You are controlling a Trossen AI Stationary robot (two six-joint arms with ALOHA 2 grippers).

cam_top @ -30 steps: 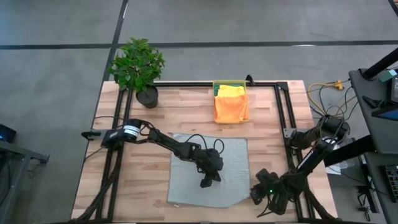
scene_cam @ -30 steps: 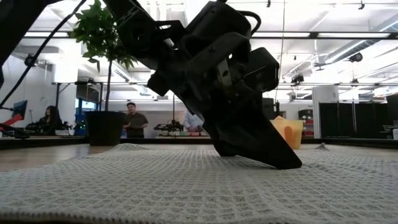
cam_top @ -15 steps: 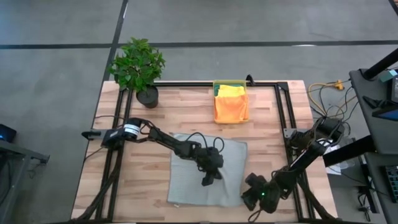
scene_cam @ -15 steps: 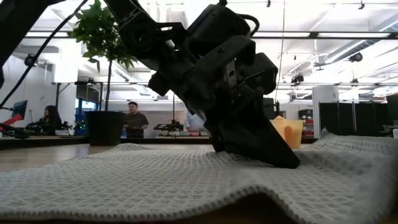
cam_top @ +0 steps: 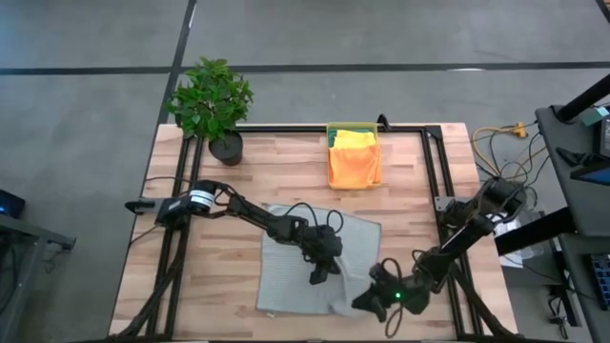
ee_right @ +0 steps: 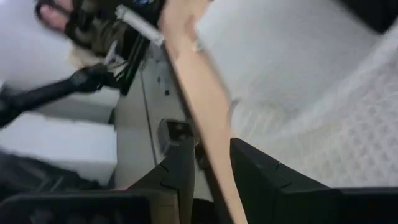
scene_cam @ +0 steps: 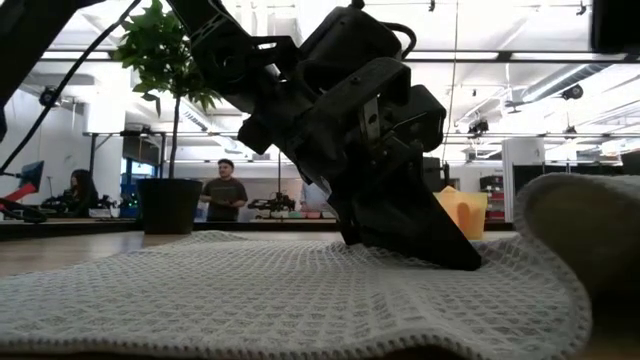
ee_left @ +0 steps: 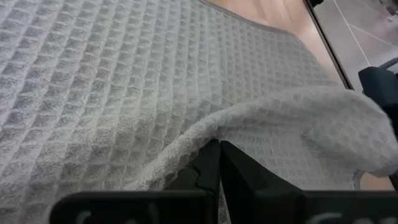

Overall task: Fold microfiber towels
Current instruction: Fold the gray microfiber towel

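Potted plant [cam_top: 212, 105]: sitting at the tabletop's [cam_top: 286, 171] far left corner, well apart from the grey towel and clear of the work. Left gripper [cam_top: 322, 270]: pressing down on the middle of the grey towel [cam_top: 295, 257], fingers clenched together with nothing between them; the left wrist view is showing the two dark fingers [ee_left: 214, 168] closed tip to tip against the waffle weave, acting as a pin. Grey towel: lying spread on the near half of the tabletop, its near right corner lifted and curling toward the left gripper; the low view is showing that raised edge [scene_cam: 570, 215] as a rounded roll to the right of the pinning fingers. Yellow bin [cam_top: 354, 152]: standing beyond the grey towel at the far edge, holding yellow, orange and a sliver of teal cloth, not in the path. Right gripper [cam_top: 374, 297]: working at the grey towel's near right corner; whether its fingers are grasping the cloth cannot be told. Step in hand, as judged: the first fold of the grey towel, the right-hand corner being carried over. Next move, as judged: carrying that edge across toward the opposite side, with the left gripper staying down to pin the cloth. People [scene_cam: 225, 190]: standing in the room behind, away from the tabletop.
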